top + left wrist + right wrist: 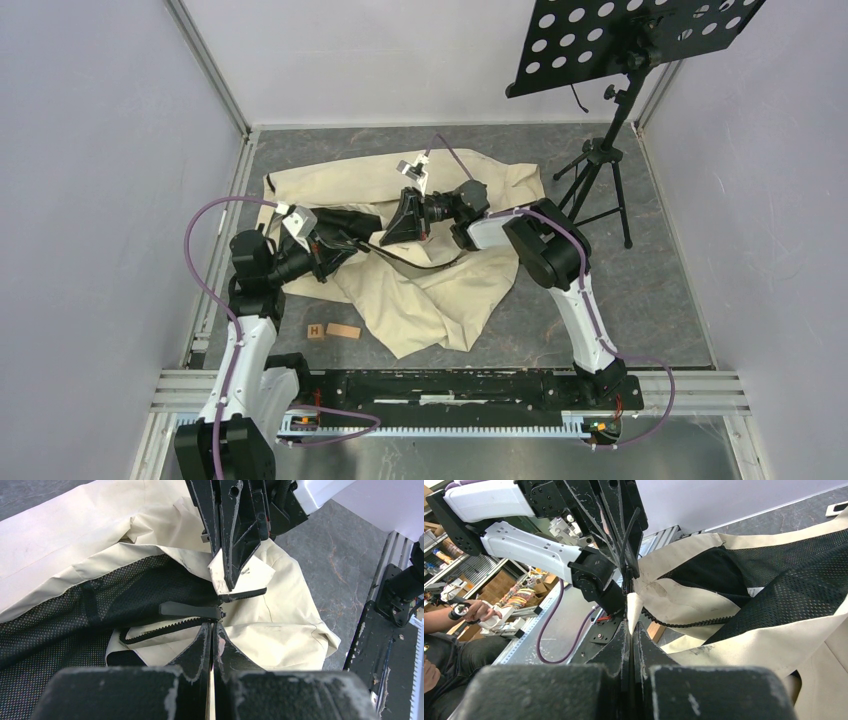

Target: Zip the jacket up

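The cream jacket (420,290) lies crumpled and open, its dark mesh lining (75,615) showing. My left gripper (372,240) is shut (213,626) on the jacket's zipper edge, just below the dark zipper pull (190,609) and the toothed zipper track (160,627). My right gripper (393,232) faces it from the other side. It is shut (631,627) on a cream corner of the other front edge, which also shows in the left wrist view (231,582). The two grippers' tips nearly meet. The second zipper track (684,625) curves away to the right.
Two small wooden blocks (343,331) lie at the jacket's near left edge. A black music stand (610,150) stands at the back right. A black rail (450,385) runs along the near edge. Grey walls close in both sides.
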Action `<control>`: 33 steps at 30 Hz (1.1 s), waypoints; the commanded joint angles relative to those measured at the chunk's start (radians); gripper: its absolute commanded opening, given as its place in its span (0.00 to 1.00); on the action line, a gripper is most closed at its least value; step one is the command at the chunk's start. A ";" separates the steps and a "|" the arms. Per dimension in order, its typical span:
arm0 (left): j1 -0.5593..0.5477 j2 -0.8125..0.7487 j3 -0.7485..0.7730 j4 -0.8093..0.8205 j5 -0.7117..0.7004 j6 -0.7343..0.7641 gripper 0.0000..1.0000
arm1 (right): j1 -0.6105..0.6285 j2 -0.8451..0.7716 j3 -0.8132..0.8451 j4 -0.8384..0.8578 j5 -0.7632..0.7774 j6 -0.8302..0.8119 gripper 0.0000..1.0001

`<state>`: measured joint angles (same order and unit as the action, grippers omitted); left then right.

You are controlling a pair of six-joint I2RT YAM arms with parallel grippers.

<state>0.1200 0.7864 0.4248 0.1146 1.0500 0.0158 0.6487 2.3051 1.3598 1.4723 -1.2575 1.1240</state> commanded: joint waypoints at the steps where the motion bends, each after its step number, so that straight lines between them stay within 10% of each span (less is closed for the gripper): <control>1: -0.005 -0.010 0.019 0.043 0.023 0.034 0.02 | 0.011 -0.037 0.016 0.483 -0.010 -0.006 0.00; 33: -0.005 -0.023 0.015 0.042 0.024 0.030 0.02 | 0.005 -0.002 0.032 0.483 0.012 0.006 0.00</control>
<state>0.1200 0.7731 0.4248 0.1146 1.0500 0.0158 0.6537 2.3051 1.3598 1.4727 -1.2530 1.1255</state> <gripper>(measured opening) 0.041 0.019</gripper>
